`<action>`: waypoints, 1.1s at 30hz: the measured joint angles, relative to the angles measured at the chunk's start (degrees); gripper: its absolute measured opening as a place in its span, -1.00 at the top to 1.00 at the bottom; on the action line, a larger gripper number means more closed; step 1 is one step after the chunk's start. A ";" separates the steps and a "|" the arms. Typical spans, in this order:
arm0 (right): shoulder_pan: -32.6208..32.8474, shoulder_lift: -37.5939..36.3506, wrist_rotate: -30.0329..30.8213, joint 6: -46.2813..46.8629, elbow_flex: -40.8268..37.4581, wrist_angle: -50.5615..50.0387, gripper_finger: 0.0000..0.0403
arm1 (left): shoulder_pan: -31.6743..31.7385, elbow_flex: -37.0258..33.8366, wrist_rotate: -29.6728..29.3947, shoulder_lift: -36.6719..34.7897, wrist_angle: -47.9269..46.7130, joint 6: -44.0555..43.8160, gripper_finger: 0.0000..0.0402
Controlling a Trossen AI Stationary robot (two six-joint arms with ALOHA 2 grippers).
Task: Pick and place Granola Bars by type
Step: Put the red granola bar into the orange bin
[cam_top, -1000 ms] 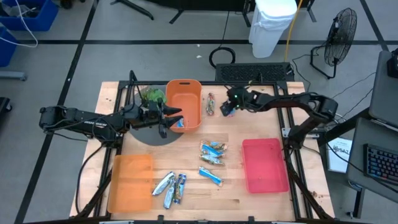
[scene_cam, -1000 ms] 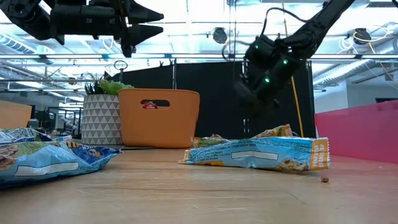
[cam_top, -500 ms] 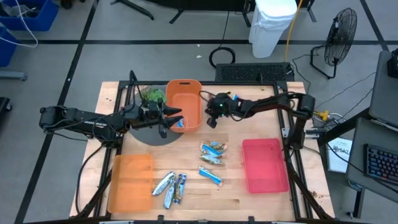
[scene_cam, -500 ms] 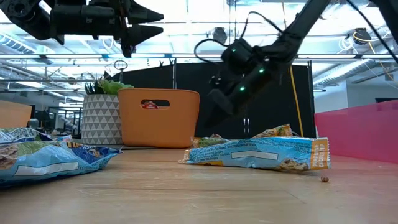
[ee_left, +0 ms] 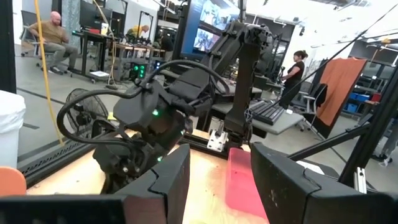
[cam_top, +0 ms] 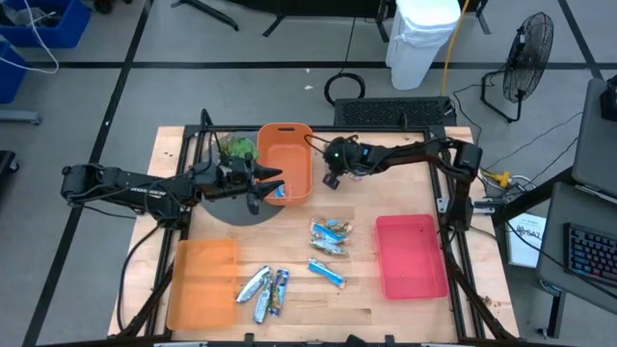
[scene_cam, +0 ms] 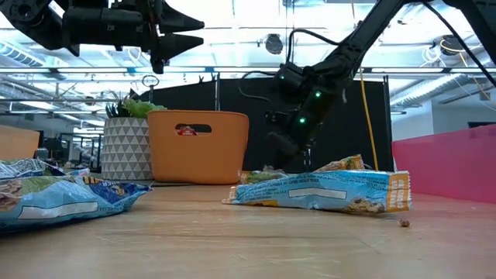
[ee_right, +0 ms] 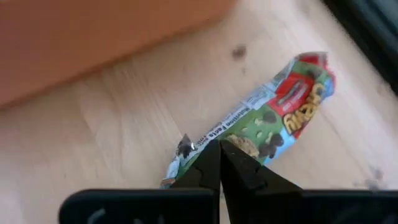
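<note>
Right gripper: at the 12 o'clock side of the worktop, just beside the orange bin; fingers closed together over the near end of a green-and-red granola bar.
Grip: the wrapper seems pinched at its tail only; hard to confirm.
Doing it well: lift slowly, watch for slip, re-grasp nearer the middle if it sags.
Left gripper: waiting at 10 o'clock over the bin, fingers moderately apart, empty.
Other bars: mid-worktop.
</note>
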 joint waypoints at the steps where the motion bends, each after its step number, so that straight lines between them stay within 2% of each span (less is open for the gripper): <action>1: -0.22 -0.07 -0.73 0.21 0.02 -1.31 1.00 | 0.02 0.00 0.01 0.00 -0.01 0.00 0.14; 9: 0.30 -3.90 -2.27 2.17 -0.01 -16.26 1.00 | -0.04 0.00 0.00 0.02 -0.98 0.00 0.14; 15: 0.61 -11.15 0.71 3.73 -0.20 -24.39 1.00 | -0.04 0.00 0.00 0.02 -1.02 0.02 0.14; 17: 0.81 -13.96 -0.69 4.04 -0.17 -24.85 1.00 | -0.04 0.00 0.00 0.02 -1.04 0.01 0.14; 20: 1.19 -17.77 -6.52 3.85 -0.17 -25.61 0.96 | -0.04 0.00 0.00 0.02 -1.10 -0.31 0.14; 22: 1.70 -19.70 -10.52 3.72 -0.09 -26.00 0.87 | -0.04 0.00 0.02 0.02 -1.16 -0.48 0.14; 25: 3.26 -20.48 -12.79 4.38 -0.48 -26.43 0.65 | -0.04 0.00 0.00 0.02 -1.24 -0.50 0.14; 30: 7.25 -20.46 -12.64 -0.80 -5.51 -19.89 0.12 | -0.04 0.00 0.02 0.02 -1.29 -0.50 0.14; 33: 9.20 -20.38 -7.89 -4.10 -9.21 -15.90 -0.10 | -0.04 0.00 0.02 0.02 -1.31 -0.32 0.14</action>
